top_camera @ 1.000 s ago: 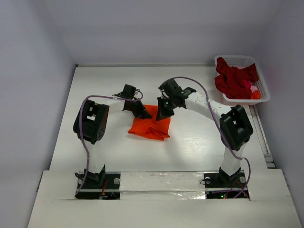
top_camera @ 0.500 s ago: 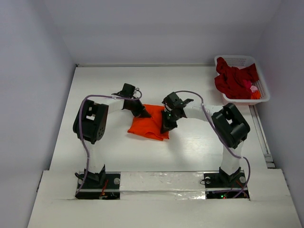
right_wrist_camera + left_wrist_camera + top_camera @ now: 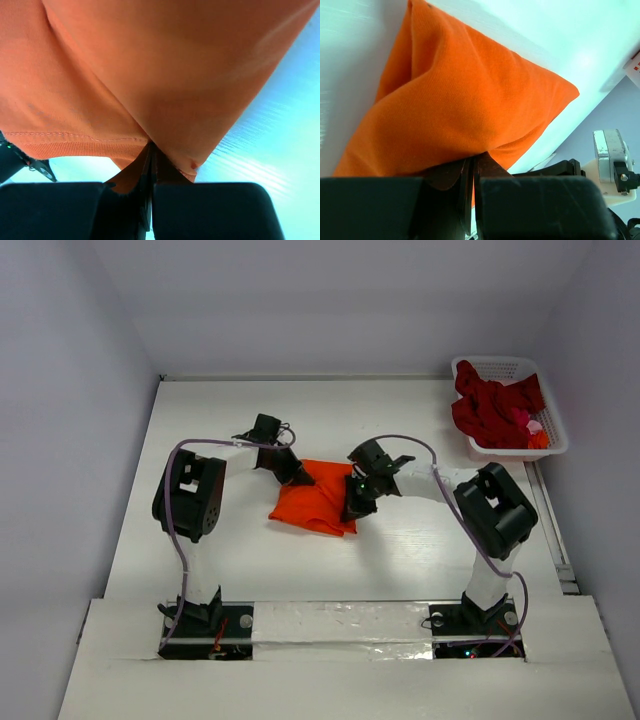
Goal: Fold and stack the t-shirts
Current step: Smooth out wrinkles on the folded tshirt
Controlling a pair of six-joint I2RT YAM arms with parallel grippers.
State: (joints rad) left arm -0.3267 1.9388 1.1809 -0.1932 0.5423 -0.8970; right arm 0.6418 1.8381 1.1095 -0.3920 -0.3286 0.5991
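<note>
Now clamped tight on soft bright orange-red cloth t-shirt (image 3: 316, 504): left gripper (image 3: 298, 477) at far-left corner, right gripper (image 3: 352, 510) at right edge, likely gripping both sides to fold.

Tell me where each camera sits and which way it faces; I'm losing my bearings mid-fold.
Top external: fixed above and behind the arms, looking down on the table; shows both arms, left gripper and right gripper.
Left wrist: on the left arm, low, looking along its shut fingers at the orange t-shirt they pinch.
Right wrist: on the right arm, looking along its shut fingers into the same cloth.
Shared: all three show the orange t-shirt.
</note>
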